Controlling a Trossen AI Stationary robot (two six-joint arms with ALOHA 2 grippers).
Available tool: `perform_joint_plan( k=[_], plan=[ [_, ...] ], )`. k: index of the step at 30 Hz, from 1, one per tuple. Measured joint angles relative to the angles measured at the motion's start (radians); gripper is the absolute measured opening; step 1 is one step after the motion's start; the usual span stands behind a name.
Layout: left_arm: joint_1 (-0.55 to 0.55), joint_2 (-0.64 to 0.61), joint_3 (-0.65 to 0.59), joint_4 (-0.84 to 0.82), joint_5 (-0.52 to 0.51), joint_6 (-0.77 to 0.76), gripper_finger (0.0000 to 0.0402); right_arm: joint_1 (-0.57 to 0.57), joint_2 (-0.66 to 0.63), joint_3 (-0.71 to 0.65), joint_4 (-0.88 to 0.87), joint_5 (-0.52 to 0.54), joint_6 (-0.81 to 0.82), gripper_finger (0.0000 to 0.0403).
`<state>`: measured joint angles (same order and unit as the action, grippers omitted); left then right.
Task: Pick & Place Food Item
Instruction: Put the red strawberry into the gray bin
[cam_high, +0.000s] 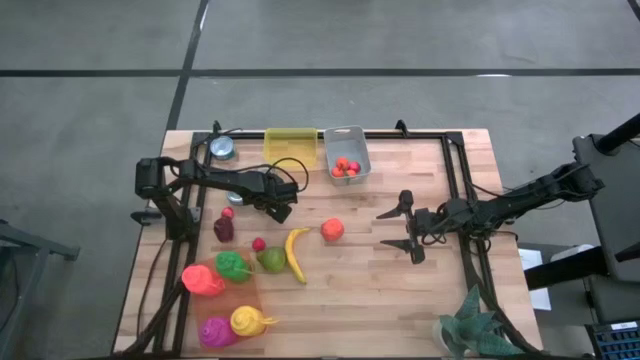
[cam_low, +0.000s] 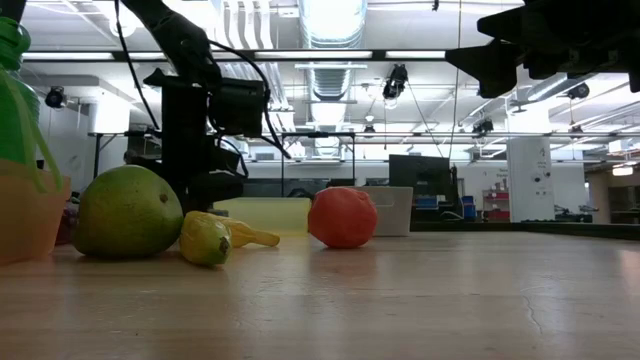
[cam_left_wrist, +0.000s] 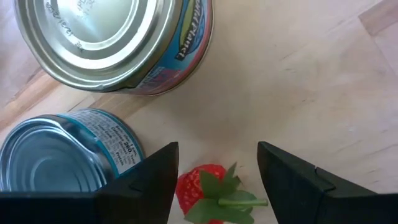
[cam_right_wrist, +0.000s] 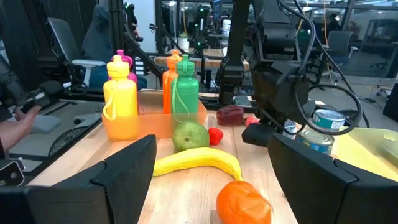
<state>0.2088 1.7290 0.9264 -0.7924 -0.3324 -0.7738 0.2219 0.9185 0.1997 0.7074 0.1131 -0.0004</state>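
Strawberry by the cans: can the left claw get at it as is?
Probably yes. The left claw is open with the strawberry right between its fingers, nothing covering it. The two cans sit just beyond, apart from it, so the way looks free.

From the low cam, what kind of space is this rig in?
Looks like an open lab or workshop: exposed ceiling ducts, strip lights, monitors on distant benches, and a wooden table staged with toy food.
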Motion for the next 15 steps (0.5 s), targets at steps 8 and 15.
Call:
perform_joint_plan(
  k=[8, 15],
  plan=[
    [0.0, 0.0, 0.0, 0.0, 0.016, 0.0, 0.022, 0.0, 0.0, 0.0, 0.0, 0.0, 0.0, 0.0306],
    [0.0, 0.0, 0.0, 0.002, 0.027, 0.016, 0.0219, 0.0, 0.0, 0.0, 0.0, 0.0, 0.0, 0.0306]
  ],
)
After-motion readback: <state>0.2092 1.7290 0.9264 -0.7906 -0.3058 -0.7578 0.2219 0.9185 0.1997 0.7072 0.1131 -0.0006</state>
